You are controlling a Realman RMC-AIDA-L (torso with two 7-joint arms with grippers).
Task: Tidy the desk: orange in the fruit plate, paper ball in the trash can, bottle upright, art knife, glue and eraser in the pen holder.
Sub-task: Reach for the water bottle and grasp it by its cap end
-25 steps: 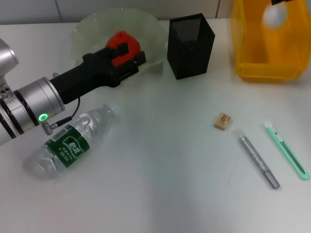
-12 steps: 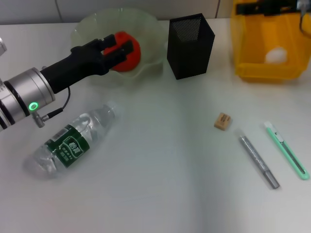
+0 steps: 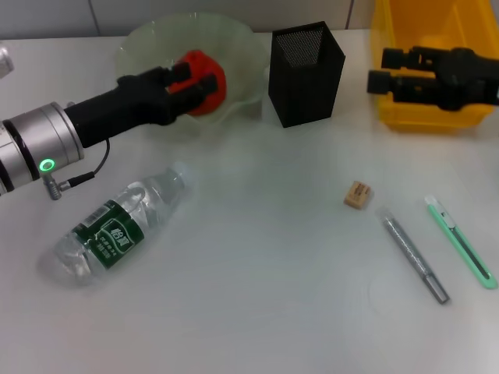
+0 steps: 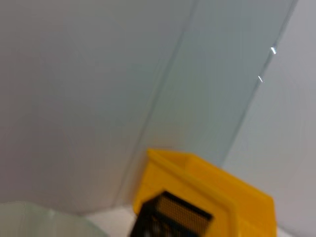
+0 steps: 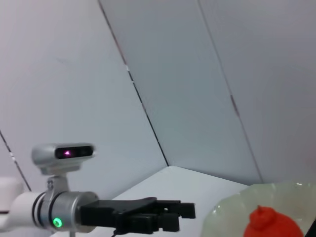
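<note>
The orange lies in the pale green fruit plate at the back left. My left gripper is open beside it, fingers not closed on it; the right wrist view shows the gripper apart from the orange. My right gripper is open and empty at the front of the yellow trash can. The paper ball is hidden behind that arm. The bottle lies on its side at the front left. The eraser, grey glue stick and green art knife lie at the right.
The black mesh pen holder stands between the plate and the trash can. The left wrist view shows the trash can, the pen holder and the plate's rim against the wall.
The left gripper stayed open beside the orange in the plate. The paper ball dropped into the trash can. The right arm moved over to the can's front.
</note>
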